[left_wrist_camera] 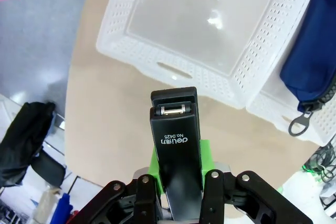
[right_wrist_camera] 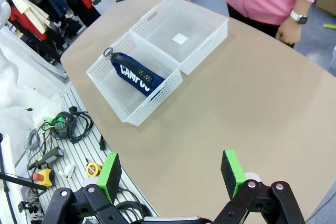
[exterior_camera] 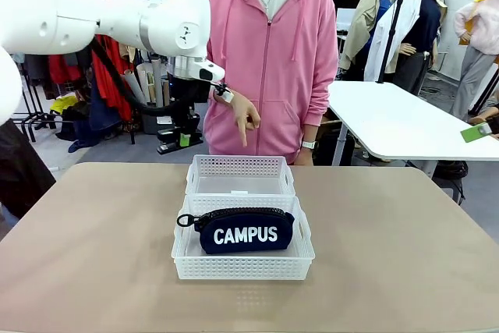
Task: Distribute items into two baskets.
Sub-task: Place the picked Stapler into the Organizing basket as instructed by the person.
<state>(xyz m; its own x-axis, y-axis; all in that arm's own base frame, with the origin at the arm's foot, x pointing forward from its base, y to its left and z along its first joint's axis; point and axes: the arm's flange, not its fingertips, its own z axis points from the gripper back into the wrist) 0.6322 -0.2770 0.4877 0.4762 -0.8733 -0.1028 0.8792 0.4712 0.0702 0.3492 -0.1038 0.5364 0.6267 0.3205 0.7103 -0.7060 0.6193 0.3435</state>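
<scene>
The left gripper (left_wrist_camera: 178,182) is clamped on a black stapler (left_wrist_camera: 176,145), its green pads (left_wrist_camera: 206,153) pressed against the stapler's sides. The stapler points away from the wrist, with small pale print on its top face. In the left wrist view it hangs above the bare tan surface (left_wrist_camera: 115,129), just beside the outer wall of a white lattice-sided basket (left_wrist_camera: 157,51) that holds only a white label on its floor. In the front view this gripper (exterior_camera: 185,139) sits high, past the far edge of the surface, near the person's hand (exterior_camera: 240,117), which points downward.

The right gripper (right_wrist_camera: 173,174) hangs with its jaws spread wide and nothing between them, well above the near side of the surface (right_wrist_camera: 252,93).

Two matching white baskets stand touching each other at the middle of the surface. The farther basket (exterior_camera: 195,177) is the one with the label. The nearer basket (exterior_camera: 183,255) holds a navy zip pouch (exterior_camera: 243,231) with white "CAMPUS" lettering, standing upright, its ring pull (exterior_camera: 184,221) toward the robot's left.

A person in a pink hoodie (exterior_camera: 269,60) stands at the far side.
</scene>
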